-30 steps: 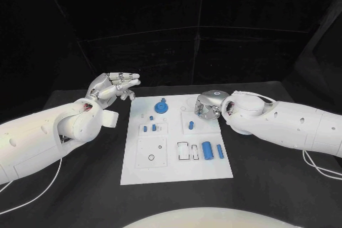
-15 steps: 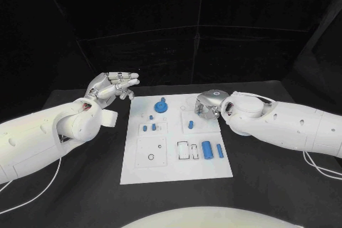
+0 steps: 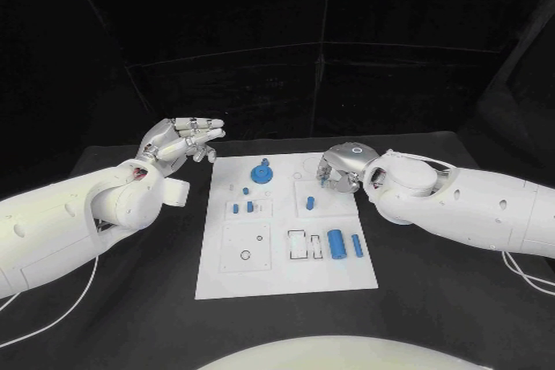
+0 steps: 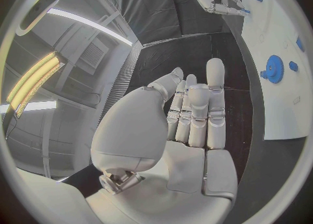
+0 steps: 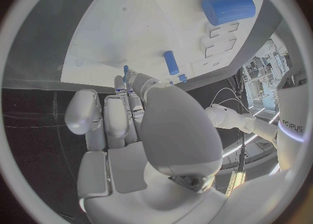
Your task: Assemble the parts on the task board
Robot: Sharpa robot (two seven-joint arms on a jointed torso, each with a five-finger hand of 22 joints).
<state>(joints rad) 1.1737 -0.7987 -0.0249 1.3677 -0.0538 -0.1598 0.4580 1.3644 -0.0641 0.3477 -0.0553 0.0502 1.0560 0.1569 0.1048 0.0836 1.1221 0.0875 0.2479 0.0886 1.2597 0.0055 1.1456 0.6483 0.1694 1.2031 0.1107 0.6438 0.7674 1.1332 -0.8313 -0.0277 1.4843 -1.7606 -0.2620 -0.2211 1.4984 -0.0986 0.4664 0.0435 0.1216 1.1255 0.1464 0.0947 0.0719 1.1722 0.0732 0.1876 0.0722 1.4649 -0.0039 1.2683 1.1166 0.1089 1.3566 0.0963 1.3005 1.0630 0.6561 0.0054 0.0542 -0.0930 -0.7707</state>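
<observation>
The white task board (image 3: 289, 274) lies flat in the middle of the black worktop (image 3: 439, 306), its long side running from near to far. In the near half, a square recessed plate (image 3: 246, 246) with a small ring outline sits at the left. To its right are narrow rectangular slots (image 3: 306, 245), then a thick blue cylinder (image 3: 337, 244) lying flat, and just beside that a thinner blue pin (image 3: 358, 245). Farther back, at mid-board, a cluster of small blue pegs (image 3: 243, 207) stands left of centre, and one blue peg (image 3: 310, 201) stands on a square pad to the right. At the far end lies a blue gear (image 3: 262, 174) with a short stub above it.

The right hand (image 3: 338, 169) hovers over the far right corner of the board, palm down, fingers (image 3: 325, 180) curled inward; whether they pinch anything cannot be told. The right wrist view shows its fingers (image 5: 130, 104) close to a small blue peg (image 5: 125, 70), with contact unclear, and another blue pin (image 5: 171, 62) just beyond.

The left hand (image 3: 180, 144) is raised off the far left edge of the board, holding nothing, its fingers (image 4: 195, 109) straight and side by side, well apart from every part.
</observation>
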